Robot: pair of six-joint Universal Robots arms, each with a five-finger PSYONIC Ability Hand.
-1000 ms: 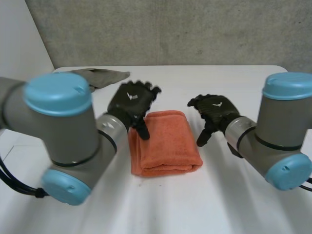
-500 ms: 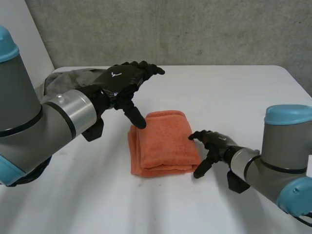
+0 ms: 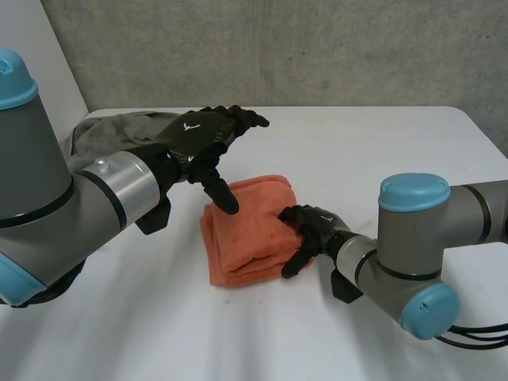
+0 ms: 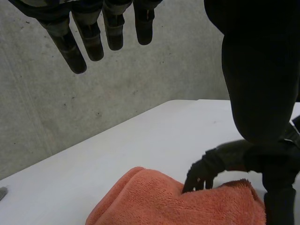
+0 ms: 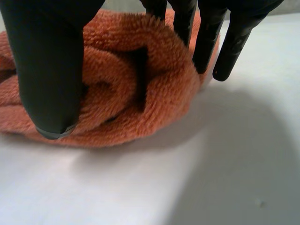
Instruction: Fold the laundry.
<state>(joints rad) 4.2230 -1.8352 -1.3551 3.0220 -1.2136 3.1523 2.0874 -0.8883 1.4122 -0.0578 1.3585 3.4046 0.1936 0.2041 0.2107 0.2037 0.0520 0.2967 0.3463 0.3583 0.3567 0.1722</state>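
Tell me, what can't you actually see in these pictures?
- Grey cloth: mostly hidden behind the left arm, head view.
- Orange towel: the edge covered by the right hand, head view.
- Left hand: whether its thumb touches the towel; the tip is dark against the right hand behind it, left wrist view.

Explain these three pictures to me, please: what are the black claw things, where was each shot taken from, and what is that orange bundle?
These are a robot's two arms, each ending in a black robot hand. One picture looks down on the white table from between the arms. The other two come from cameras on the wrists, each looking along its own hand's palm. A folded orange towel lies on the table, and a grey cloth sits at the far left. The right robot hand pinches the towel's right edge between fingers and thumb. The left robot hand is open above the towel, holding nothing, its thumb pointing down at it.
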